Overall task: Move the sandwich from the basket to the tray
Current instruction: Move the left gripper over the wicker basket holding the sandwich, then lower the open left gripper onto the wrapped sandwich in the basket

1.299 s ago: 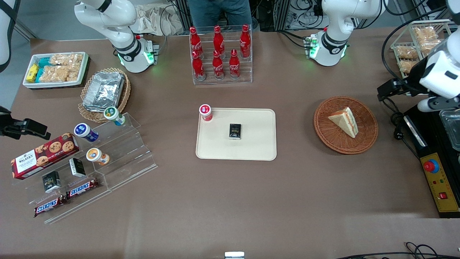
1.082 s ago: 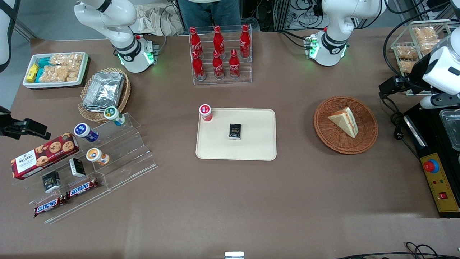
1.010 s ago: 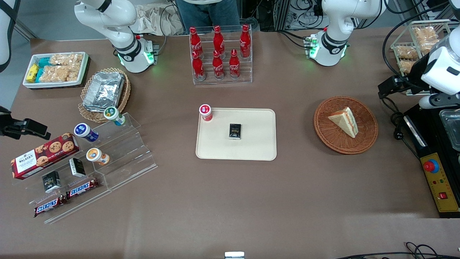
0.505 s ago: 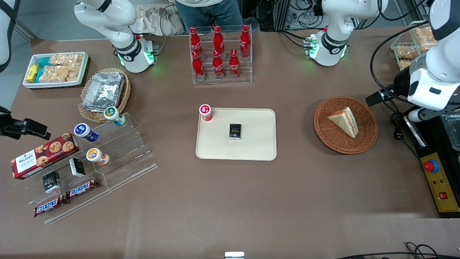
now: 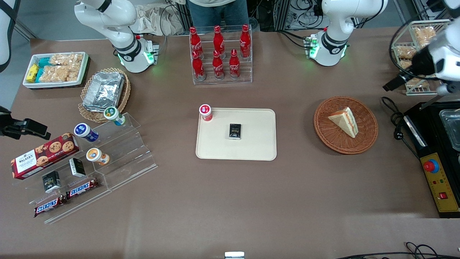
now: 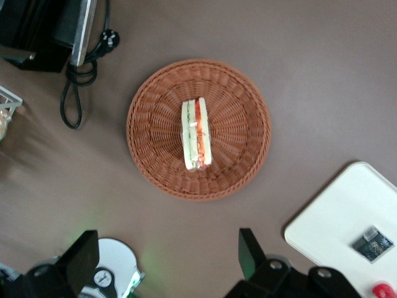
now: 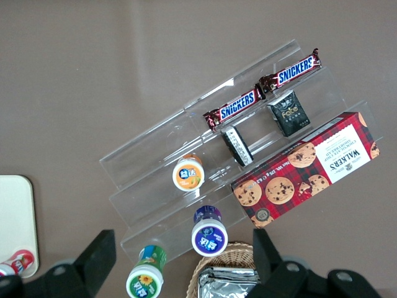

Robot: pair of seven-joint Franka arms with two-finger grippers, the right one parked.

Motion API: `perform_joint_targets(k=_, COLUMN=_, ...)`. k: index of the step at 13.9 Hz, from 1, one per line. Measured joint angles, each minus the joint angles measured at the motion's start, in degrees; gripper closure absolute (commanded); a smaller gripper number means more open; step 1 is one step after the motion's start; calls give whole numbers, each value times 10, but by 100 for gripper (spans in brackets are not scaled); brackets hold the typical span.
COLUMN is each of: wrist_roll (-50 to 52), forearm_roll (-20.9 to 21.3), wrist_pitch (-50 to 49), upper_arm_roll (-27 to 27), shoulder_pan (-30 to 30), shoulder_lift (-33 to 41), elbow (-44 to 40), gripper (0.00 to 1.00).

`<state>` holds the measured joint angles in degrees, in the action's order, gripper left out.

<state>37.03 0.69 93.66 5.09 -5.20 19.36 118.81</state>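
- The sandwich sits in the basket, standing on edge with its filling stripe facing up.
- The gripper hangs high above the table, well clear of the basket, fingers spread wide with nothing between them.
- The tray lies mid-table, toward the parked arm's end from the basket, carrying a small black box and a red-lidded cup at its corner.

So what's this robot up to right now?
It is meant to move the sandwich from the basket to the tray. Nothing is picked up yet: the sandwich lies in the basket, and the gripper hangs open high above it, holding nothing. A small black box already sits on the tray.
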Motion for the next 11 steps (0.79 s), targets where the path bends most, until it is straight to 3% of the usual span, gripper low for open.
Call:
perform_joint_targets(k=4, wrist_roll=81, forearm_roll=20, wrist_pitch=30, upper_arm_roll=-51, shoulder_pan=-3, shoulder_lift=23, elbow=62, gripper=0)
perform_joint_targets(k=7, wrist_roll=87, forearm_roll=23, wrist_pitch=43, upper_arm_roll=-48, shoulder_pan=-1, shoulder_lift=21, elbow=80, gripper=0)
perform_joint_targets(k=11, wrist_roll=106, forearm_roll=24, wrist_pitch=142, upper_arm_roll=-43, shoulder_pan=5, shoulder_lift=-11, elbow=152, gripper=0)
